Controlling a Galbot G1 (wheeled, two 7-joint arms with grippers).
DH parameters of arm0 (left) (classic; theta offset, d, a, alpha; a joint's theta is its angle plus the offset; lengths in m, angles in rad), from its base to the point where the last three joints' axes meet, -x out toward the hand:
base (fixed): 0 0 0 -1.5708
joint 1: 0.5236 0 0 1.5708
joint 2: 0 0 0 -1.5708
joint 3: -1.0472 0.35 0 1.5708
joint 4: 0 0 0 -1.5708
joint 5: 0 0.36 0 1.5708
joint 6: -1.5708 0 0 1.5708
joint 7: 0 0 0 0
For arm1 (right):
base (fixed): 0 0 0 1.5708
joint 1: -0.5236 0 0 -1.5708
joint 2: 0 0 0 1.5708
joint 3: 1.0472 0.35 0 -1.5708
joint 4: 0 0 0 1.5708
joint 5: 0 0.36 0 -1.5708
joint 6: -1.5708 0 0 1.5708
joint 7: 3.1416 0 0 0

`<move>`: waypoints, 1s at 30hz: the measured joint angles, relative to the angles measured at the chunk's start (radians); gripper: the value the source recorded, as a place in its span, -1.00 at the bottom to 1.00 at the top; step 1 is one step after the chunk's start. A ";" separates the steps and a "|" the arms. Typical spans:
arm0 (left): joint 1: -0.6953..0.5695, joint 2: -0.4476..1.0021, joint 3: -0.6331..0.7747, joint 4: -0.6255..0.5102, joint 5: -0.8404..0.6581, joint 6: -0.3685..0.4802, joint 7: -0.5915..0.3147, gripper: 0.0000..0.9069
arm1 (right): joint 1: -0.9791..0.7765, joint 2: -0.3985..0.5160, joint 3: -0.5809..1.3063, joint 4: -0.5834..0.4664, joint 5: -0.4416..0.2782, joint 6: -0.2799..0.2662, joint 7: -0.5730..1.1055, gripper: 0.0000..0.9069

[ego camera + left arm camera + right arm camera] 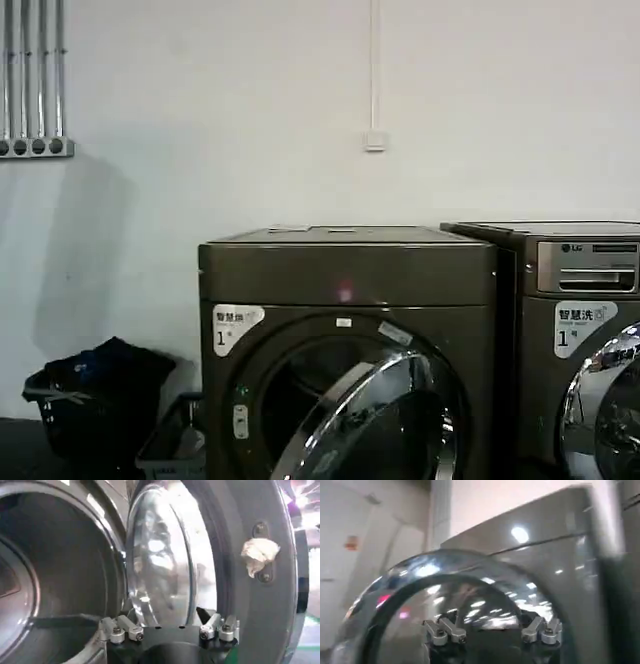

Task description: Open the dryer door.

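Swinging the dryer door outward is the step we judge to be in hand: in the head view it already stands partly open, its chrome ring angled away from the dark grey-brown dryer. Nearest to us, our left hand sits spread open at the inner side of the door, its fingers parted and holding nothing, with the glass bowl just ahead and the drum gaping beside it. Our right hand hovers close to the door's outer chrome ring, fingers likewise apart and empty. Next, we think, the door needs pushing wider on its hinge, keeping clear of the neighbouring LG machine. Farther off, baskets stand against the white wall.
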 joint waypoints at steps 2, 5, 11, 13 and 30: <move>-0.013 -0.008 0.012 0.010 -0.005 -0.007 0.019 1.00 | -0.041 0.047 0.085 -0.001 0.009 -0.001 0.004 1.00; -0.029 -0.020 0.025 0.018 -0.008 -0.013 0.038 1.00 | -0.084 0.101 0.188 -0.006 0.019 -0.003 0.017 1.00; -0.047 -0.037 0.045 0.014 -0.013 -0.022 0.062 1.00 | -0.128 0.181 0.367 -0.019 0.022 -0.026 0.069 1.00; -0.050 -0.044 0.054 0.006 -0.012 -0.022 0.063 1.00 | -0.140 0.203 0.423 -0.020 0.024 -0.033 0.088 1.00; -0.077 -0.082 0.120 -0.036 -0.009 -0.031 0.069 1.00 | -0.210 0.375 0.777 -0.033 -0.124 -0.054 0.334 1.00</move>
